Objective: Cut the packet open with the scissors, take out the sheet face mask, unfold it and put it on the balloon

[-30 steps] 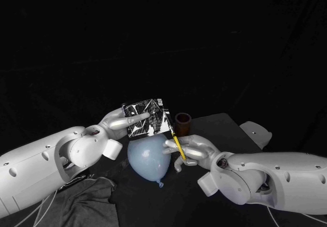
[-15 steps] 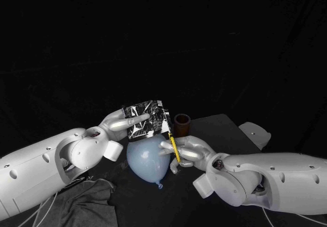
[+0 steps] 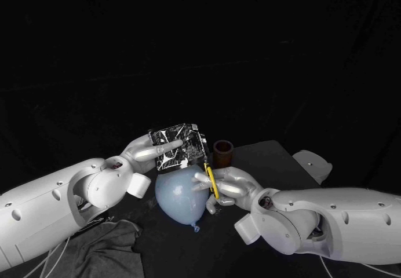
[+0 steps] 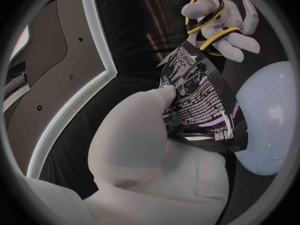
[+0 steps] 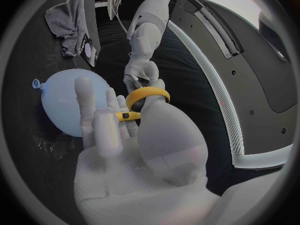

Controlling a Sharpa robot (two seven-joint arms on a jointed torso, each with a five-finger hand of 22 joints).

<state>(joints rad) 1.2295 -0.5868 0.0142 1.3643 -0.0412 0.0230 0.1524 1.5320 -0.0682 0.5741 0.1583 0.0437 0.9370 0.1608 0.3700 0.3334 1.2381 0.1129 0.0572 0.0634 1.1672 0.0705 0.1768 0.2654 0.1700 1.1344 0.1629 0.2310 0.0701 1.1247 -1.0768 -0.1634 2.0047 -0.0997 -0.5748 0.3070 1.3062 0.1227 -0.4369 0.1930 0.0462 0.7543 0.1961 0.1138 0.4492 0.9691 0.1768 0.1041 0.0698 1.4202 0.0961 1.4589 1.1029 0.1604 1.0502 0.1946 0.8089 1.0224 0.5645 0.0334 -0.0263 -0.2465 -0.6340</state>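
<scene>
1. Judging by the packet [image 3: 178,146], which is showing no open edge and no mask, the task is standing at its first step: no cut is visibly made yet
2. Everything after the cut is awaiting completion. The sheet mask is needing to be drawn out, unfolded and laid on the balloon [image 3: 181,197], whose pale surface is showing bare
3. The left hand [image 3: 155,152] is gripping the packet, pinching it across its printed face. It is holding the packet raised and roughly upright, just over the balloon's far end
4. The right hand [image 3: 227,185] is gripping the scissors [image 3: 212,184], closing through the yellow handle loops. It is holding them beside the balloon's right flank, with the tool pointing up toward the packet's nearest corner
5. The blades are sitting just beside that corner in the left wrist view. I cannot tell whether they are parted or touching the foil, as the dark metal is merging with the background
6. The balloon is lying on the black table [image 3: 268,152] between the two hands, with its knot pointing toward the robot
7. A brown cylinder [image 3: 223,152] is standing just behind the right hand and a grey cloth [image 3: 104,249] is lying by the left arm. Neither is entering into the present step
</scene>
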